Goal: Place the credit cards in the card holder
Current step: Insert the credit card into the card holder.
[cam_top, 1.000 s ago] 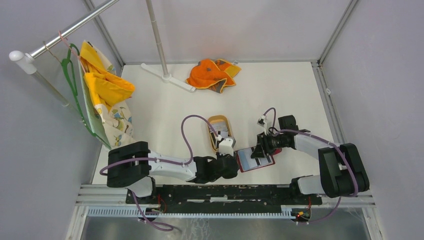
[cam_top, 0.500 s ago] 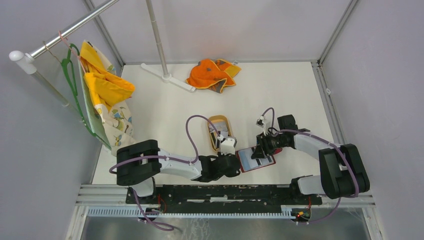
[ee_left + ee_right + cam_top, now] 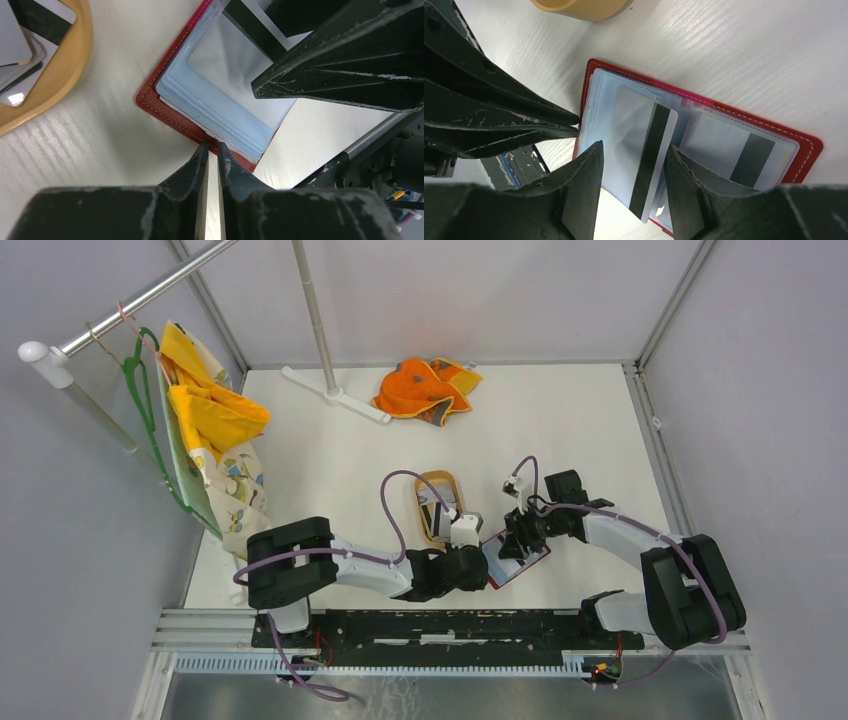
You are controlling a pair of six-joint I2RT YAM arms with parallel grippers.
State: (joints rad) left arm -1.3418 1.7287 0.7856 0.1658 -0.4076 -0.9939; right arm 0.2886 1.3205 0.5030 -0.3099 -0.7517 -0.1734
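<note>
The red card holder [image 3: 522, 565] lies open on the table, pale blue pockets up; it also shows in the left wrist view [image 3: 165, 107] and right wrist view [image 3: 809, 145]. My right gripper [image 3: 510, 540] is open, its fingers [image 3: 634, 148] straddling a white card with a dark stripe [image 3: 646, 150] that lies on the holder's left page and overhangs its near edge. A grey-striped card [image 3: 751, 155] sits in the right pocket. My left gripper [image 3: 210, 148] is shut, tips touching the holder's red edge. More cards [image 3: 15, 30] lie in the tan tray [image 3: 440, 502].
An orange cloth [image 3: 425, 388] lies at the back. A white rack stand [image 3: 335, 395] rises at the back left, with a yellow garment [image 3: 215, 430] hanging at the left. The black rail [image 3: 440, 625] runs along the near edge.
My left arm has pushed to the right, up to the holder's edge. The holder has turned a little. My right gripper has shifted slightly left over it.
</note>
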